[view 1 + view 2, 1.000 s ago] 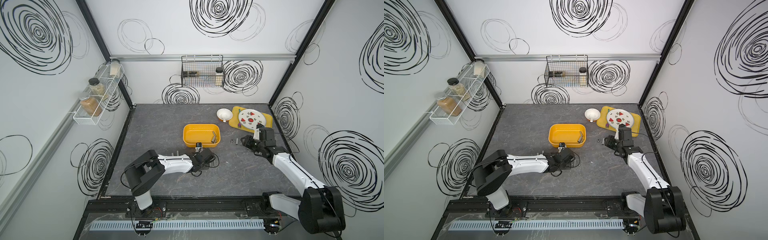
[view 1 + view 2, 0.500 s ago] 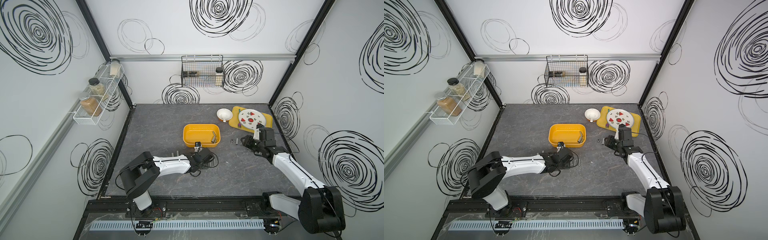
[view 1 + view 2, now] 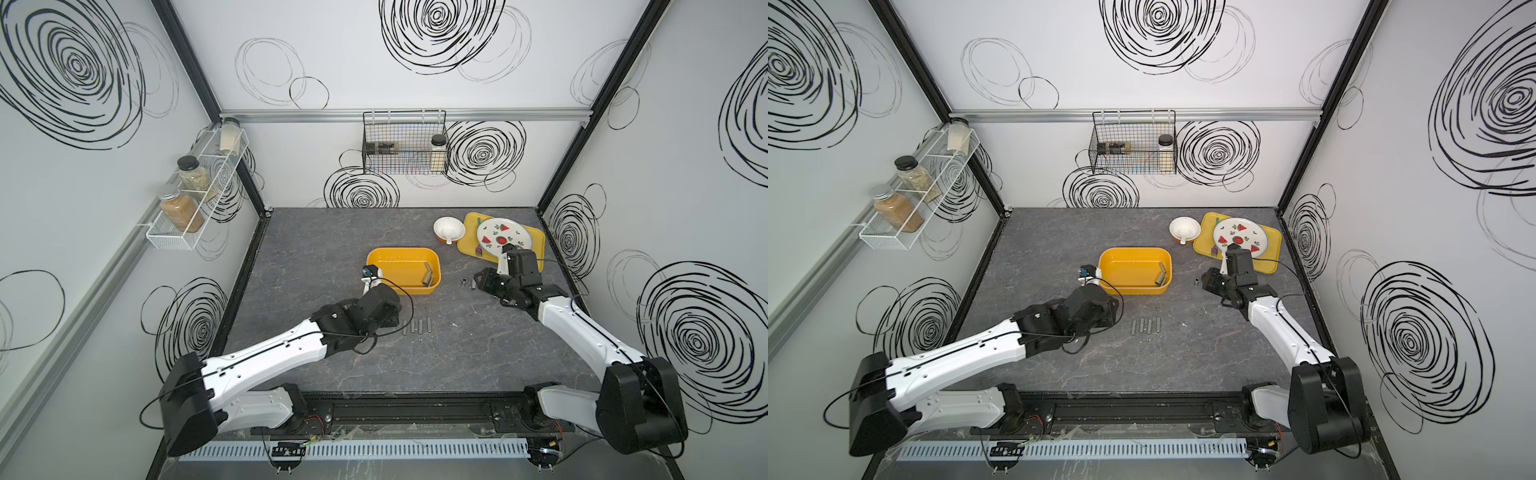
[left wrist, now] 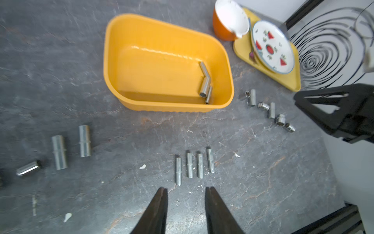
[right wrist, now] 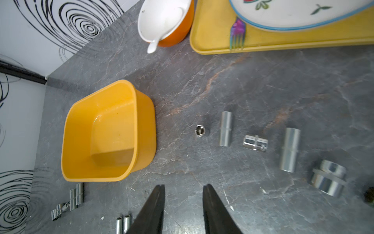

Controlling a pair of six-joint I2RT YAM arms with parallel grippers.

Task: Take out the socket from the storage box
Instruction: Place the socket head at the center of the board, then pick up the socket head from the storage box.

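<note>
Hovering with left claw [image 4: 185, 188] and right claw [image 5: 184, 186] spread, empty. Sockets [image 4: 206, 86] in box [image 4: 157, 77] judged stiff, slick, light; best pinched across barrel.

Storage box [image 3: 409, 289]: deep yellow-orange plastic tub with rounded corners and plain glossy walls. I see it upright, mouth up, mid-table.
Sockets inside [image 4: 206, 87]: I count three metal cylinders lying flat on the tub floor, bunched against its right end wall. A slim one meets a thicker one at an angle, and a small one touches the thicker one's side.
Row of four [image 4: 194, 165]: slim sockets lying parallel on the table in front of the box, apart from it.
Right-hand group [image 5: 225, 128]: loose sockets beside the box's right end, most lying flat; I see one standing on end.
</note>
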